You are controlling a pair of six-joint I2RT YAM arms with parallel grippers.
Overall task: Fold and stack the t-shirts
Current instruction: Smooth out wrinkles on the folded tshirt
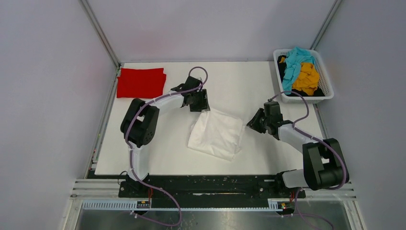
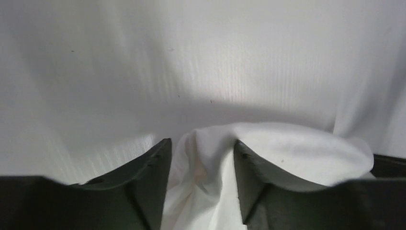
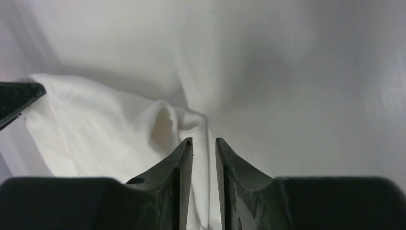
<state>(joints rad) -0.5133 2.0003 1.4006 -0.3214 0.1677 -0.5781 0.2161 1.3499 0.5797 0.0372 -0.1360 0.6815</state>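
The white t-shirt [image 1: 216, 134] lies folded and askew in the middle of the table. My left gripper [image 1: 198, 106] is at its far left corner. In the left wrist view the left gripper [image 2: 200, 143] has bunched white cloth [image 2: 206, 182] filling the gap between its fingers. My right gripper [image 1: 252, 122] is at the shirt's right edge. In the right wrist view the right gripper [image 3: 204, 141] is nearly closed on a thin strip of the white shirt [image 3: 95, 129]. A red t-shirt [image 1: 141, 82] lies folded at the far left.
A white lattice basket [image 1: 325, 96] at the far right corner holds teal [image 1: 294, 62], mustard-yellow [image 1: 306, 79] and black [image 1: 282, 72] shirts. Grey walls close in the table on the left, back and right.
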